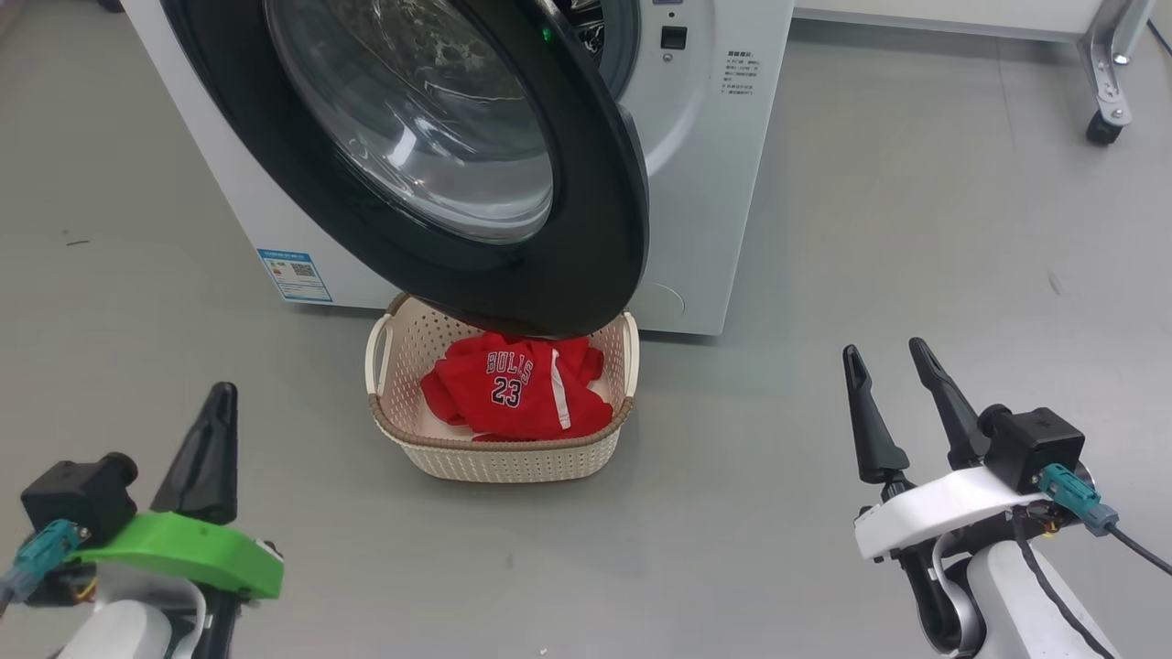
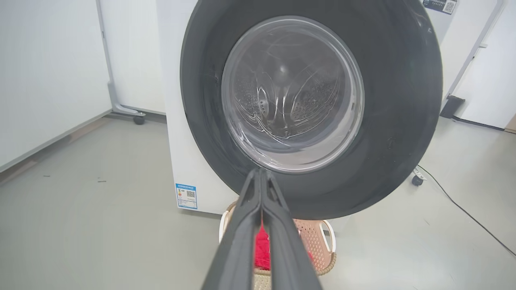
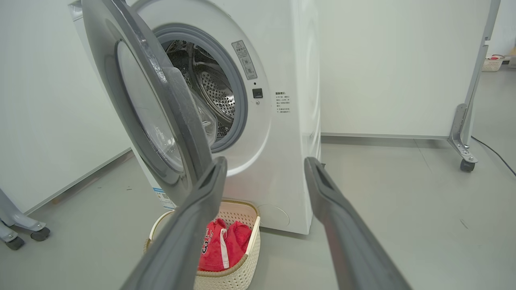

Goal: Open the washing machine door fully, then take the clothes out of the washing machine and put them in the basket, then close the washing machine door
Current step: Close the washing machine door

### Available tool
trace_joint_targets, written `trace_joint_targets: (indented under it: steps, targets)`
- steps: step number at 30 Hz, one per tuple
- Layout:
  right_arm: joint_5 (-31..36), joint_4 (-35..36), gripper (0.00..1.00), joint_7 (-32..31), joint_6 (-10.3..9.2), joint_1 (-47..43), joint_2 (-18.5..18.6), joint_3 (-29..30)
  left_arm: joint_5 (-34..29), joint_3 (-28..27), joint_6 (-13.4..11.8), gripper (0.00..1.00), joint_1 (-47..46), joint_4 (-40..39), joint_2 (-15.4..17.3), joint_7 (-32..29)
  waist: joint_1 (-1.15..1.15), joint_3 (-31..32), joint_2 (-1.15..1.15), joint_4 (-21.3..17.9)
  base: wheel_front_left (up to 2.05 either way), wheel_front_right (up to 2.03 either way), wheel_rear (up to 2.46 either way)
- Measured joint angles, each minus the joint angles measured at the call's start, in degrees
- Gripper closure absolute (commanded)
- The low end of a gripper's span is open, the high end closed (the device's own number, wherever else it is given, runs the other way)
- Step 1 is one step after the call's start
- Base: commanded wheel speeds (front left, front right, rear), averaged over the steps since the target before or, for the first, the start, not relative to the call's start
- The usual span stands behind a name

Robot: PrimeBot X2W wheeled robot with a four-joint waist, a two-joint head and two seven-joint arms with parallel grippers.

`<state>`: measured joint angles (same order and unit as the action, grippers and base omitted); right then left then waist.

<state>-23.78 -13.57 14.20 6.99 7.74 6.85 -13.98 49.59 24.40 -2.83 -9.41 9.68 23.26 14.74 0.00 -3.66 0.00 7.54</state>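
Observation:
The white washing machine (image 1: 705,174) stands ahead with its black-rimmed glass door (image 1: 430,156) swung partly open over the basket. Red clothes (image 1: 513,384), the "BULLS 23" jersey on top, lie in the cream basket (image 1: 513,458) on the floor before the machine. My left gripper (image 1: 215,403) hangs shut and empty at the lower left, well short of the basket. My right gripper (image 1: 884,361) stands open and empty at the lower right. In the right wrist view the steel drum (image 3: 211,86) shows behind the door (image 3: 153,117), above the basket (image 3: 238,270) and clothes (image 3: 221,249).
A white panel on a castor (image 1: 1103,128) stands at the back right. A blue label sticker (image 1: 295,275) sits low on the machine's front. A black cable (image 2: 463,209) runs over the grey floor (image 1: 870,256) at the right in the left wrist view.

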Motion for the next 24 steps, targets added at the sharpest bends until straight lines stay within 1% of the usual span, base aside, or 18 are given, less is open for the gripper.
trace_joint_targets:
  steps: [3, 8, 9, 10, 11, 12, 14, 24]
  targets:
    - [0.0, 0.22, 0.0, -0.01, 0.0, -0.02, 0.0, 0.03, -4.31, -1.68, -0.42, 1.0, 0.09, -1.88, -0.45, -0.02, 0.0, -0.14, 0.0, 0.07, 0.0, 0.0, 0.0]
    - [0.0, 0.66, 0.0, 0.0, 0.0, -0.02, -0.01, 0.23, -7.84, -4.49, -0.94, 1.0, 0.94, -3.72, -2.71, -0.02, 0.0, -0.49, 0.0, 0.11, 0.0, 0.0, 0.0]
    - [0.0, 0.76, 0.0, -0.01, 0.0, -0.02, -0.02, 0.25, -8.88, -5.1, -1.0, 0.95, 1.32, -4.14, -3.1, -0.02, 0.0, -0.57, 0.0, 0.11, 0.0, 0.0, 0.0]
    - [0.0, 0.85, 0.0, -0.01, 0.0, -0.03, -0.01, 0.26, -9.91, -5.7, -1.02, 0.61, 1.59, -4.57, -3.43, -0.03, 0.0, -0.64, 0.0, 0.1, 0.0, 0.0, 0.0]
    - [0.0, 0.92, 0.0, 0.0, 0.0, -0.03, -0.02, 0.25, -11.07, -6.14, -1.29, 0.18, 1.71, -4.87, -3.64, -0.02, 0.0, -0.7, 0.0, 0.1, 0.0, 0.0, 0.0]
    - [0.0, 0.99, 0.0, -0.01, 0.0, -0.03, -0.02, 0.23, -12.34, -6.6, -1.49, 0.0, 1.78, -5.15, -3.9, -0.03, 0.0, -0.75, 0.0, 0.08, 0.0, 0.0, 0.0]
    - [0.0, 1.16, 0.0, 0.0, 0.0, -0.03, -0.04, 0.12, -12.99, -7.6, -1.49, 0.0, 1.95, -5.71, -4.75, -0.03, 0.0, -0.83, 0.0, 0.03, 0.0, 0.0, 0.0]
    - [0.0, 1.59, 0.0, -0.01, 0.0, -0.03, -0.04, 0.04, -16.34, -7.31, -1.31, 0.0, 5.02, -5.91, -7.8, -0.03, 0.0, -1.23, 0.0, 0.0, 0.0, 0.0, 0.0]
